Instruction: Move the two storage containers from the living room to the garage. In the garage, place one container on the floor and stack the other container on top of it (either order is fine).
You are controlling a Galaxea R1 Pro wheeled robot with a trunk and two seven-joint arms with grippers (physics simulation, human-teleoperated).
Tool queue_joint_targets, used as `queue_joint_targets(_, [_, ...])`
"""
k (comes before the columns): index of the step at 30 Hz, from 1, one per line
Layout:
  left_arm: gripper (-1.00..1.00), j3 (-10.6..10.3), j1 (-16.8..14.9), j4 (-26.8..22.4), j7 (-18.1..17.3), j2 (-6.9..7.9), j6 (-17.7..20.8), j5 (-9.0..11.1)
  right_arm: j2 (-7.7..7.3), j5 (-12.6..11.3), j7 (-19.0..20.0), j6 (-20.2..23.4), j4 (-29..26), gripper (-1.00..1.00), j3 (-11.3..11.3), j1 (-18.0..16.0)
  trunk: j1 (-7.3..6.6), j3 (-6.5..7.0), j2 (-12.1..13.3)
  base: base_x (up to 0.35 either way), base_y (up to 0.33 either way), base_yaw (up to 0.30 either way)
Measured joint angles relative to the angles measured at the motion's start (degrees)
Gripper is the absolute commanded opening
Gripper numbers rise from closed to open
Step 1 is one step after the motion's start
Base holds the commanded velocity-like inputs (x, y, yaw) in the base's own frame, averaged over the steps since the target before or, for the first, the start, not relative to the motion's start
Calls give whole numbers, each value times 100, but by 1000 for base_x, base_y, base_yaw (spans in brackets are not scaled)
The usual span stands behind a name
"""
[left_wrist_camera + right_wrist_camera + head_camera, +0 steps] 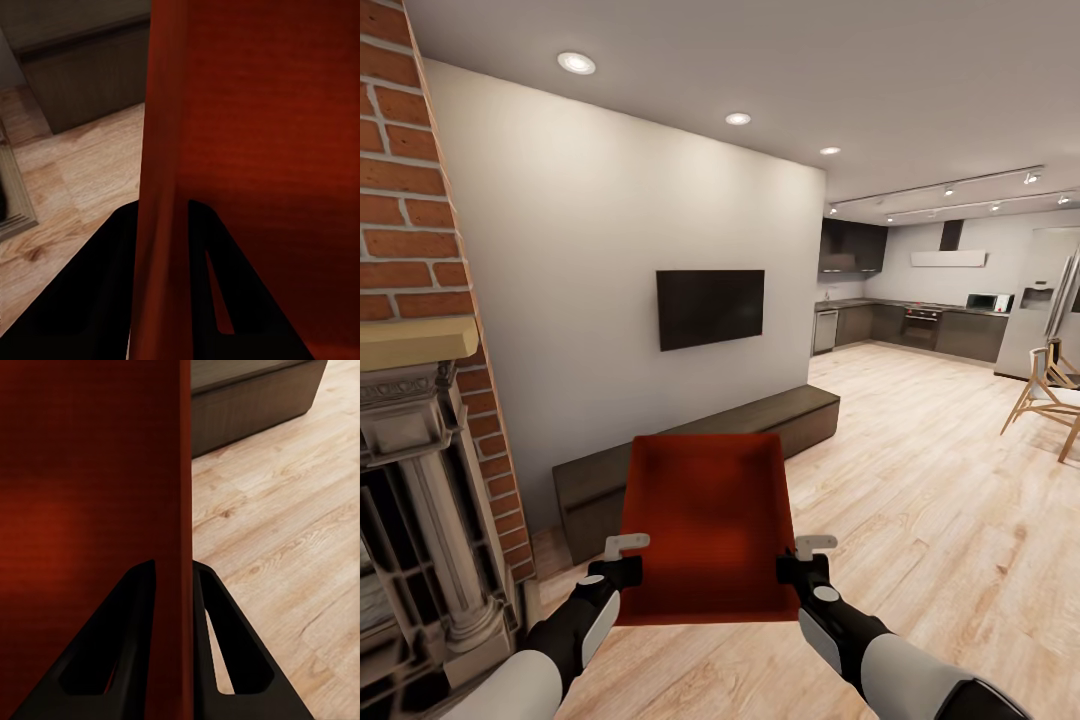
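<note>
Left pincer [622, 560], lower centre-left of the head view: its two dark fingers [120, 247] are clamped on the left side wall of the storage container [707, 525], one finger outside the wall and one inside. Right pincer [807, 562], lower centre-right of the head view: its fingers [139, 600] straddle and grip the opposite side wall in the same manner. In both wrist views the thin orange-red wall runs straight up between the finger pair.

The storage container, an open-top orange-red bin, is held between the two arms in the lower middle of the head view, clear of the floor, with its open interior facing the camera and its far end tipped upward.

Behind the container, a long low dark bench [760, 425] stands against the white wall, running from centre-left toward centre-right of the frame. Above it a black TV [710, 308] is mounted on the wall. The red brick fireplace [410, 200] with its pale mantel occupies the left edge. Light wood plank flooring [920, 500] of the living room spreads across the right half and lower frame. At upper right lies an open kitchen [920, 325] with dark cabinets; a wooden chair [1050, 395] stands at the right edge.
</note>
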Motion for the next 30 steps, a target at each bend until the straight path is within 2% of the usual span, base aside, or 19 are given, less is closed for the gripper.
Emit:
queue_joint_targets(10, [-100,-11,0,0,-37,33,39,0,39,-49,-21,-5,48,-100,21,0,0,0,0,0,0,-22])
queue_joint_targets(30, [-100,-36,-1,-11,-44,45,57,1,58,-51,-11,-42,92,-100,-1,0,0,1,0,0,0,-273])
